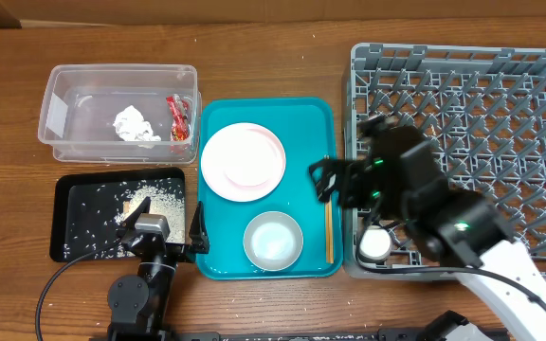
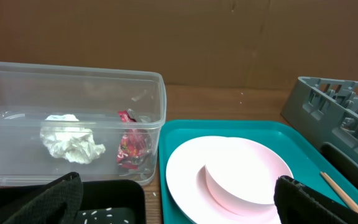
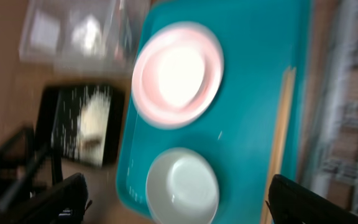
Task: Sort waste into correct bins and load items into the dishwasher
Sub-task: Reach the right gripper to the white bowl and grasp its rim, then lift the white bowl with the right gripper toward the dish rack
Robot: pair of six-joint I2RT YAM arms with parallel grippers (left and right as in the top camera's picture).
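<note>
The clear tub (image 1: 64,85) holds the white tissue wad (image 1: 133,123) and red wrapper (image 1: 176,114). The black tray (image 1: 74,227) holds rice scraps (image 1: 140,204). The pink-white plate (image 1: 243,159), grey-white bowl (image 1: 273,240) and chopsticks (image 1: 328,227) lie on the teal tray (image 1: 301,123). The white cup (image 1: 375,245) sits in the grey dish rack's (image 1: 463,57) front-left corner. My left gripper (image 1: 169,225) is open and empty, low between black tray and teal tray. My right gripper (image 1: 322,180) is open and empty above the teal tray's right side, near the chopsticks.
The left wrist view shows the tub (image 2: 73,81), plate (image 2: 229,174) and rack edge (image 2: 334,106). The right wrist view is blurred and shows the plate (image 3: 178,73), chopsticks (image 3: 281,124) and black tray (image 3: 61,106). Bare wood lies beyond the tub.
</note>
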